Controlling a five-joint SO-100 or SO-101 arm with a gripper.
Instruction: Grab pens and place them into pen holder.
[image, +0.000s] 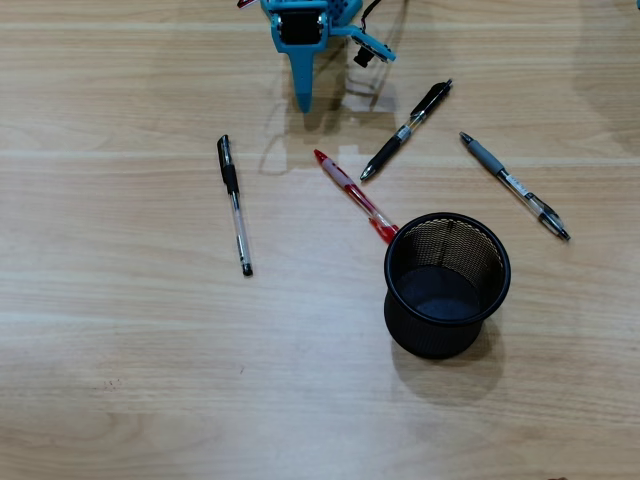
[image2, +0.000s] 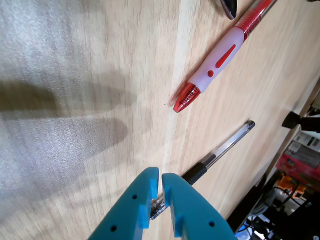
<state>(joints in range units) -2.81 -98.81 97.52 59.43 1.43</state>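
Four pens lie loose on the wooden table (image: 120, 340), none in the pen holder.

Left to right in the overhead view: the clear pen with black cap (image: 234, 204) lies alone, almost straight up and down the picture; the red pen (image: 355, 195) slants down to the right, its lower end touching or just beside the rim of the black wire-mesh pen holder (image: 447, 284); the black pen (image: 406, 130) slants the other way, its tip just beside the red pen's upper part; the grey-and-clear pen (image: 514, 185) lies well apart at the right. The holder stands upright. The blue gripper (image: 303, 100) sits at the top edge, over bare wood. In the wrist view its two fingers (image2: 145, 192) stand nearly together, a narrow slit between them, nothing held.
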